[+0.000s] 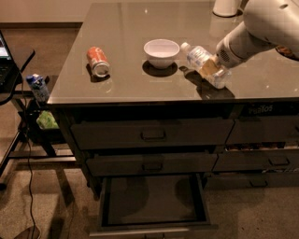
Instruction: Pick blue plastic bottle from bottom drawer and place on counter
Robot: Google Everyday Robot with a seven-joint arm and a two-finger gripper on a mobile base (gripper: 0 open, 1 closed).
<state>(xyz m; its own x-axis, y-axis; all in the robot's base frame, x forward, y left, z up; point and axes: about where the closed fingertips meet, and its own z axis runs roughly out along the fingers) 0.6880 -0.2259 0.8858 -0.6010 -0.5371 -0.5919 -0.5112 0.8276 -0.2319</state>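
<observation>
Bottom drawer [154, 203]: lowest of the left stack, pulled out, with its dark flat floor exposed. The two drawers above it are closed.

Side table [14, 70], left of the cabinet: a blue-topped bottle [37, 86] stands beside it.

Tabletop [126, 28]: glossy and reflective. A soda can [97, 61] lies on its side near the front left. A white bowl [161, 52] stands upright at the centre.

Blue plastic bottle [196, 56]: just right of the bowl and over the tabletop. It is tilted, with the white cap pointing up-left toward the bowl. Its shadow falls on the surface directly beneath it.

Gripper [214, 73]: positioned at the bottle's lower end, above the right front area of the tabletop. The fingers [218, 79] are clamped on the bottle. The white arm [261, 28] enters from the upper right.

A white container [226, 6] stands at the far edge.
</observation>
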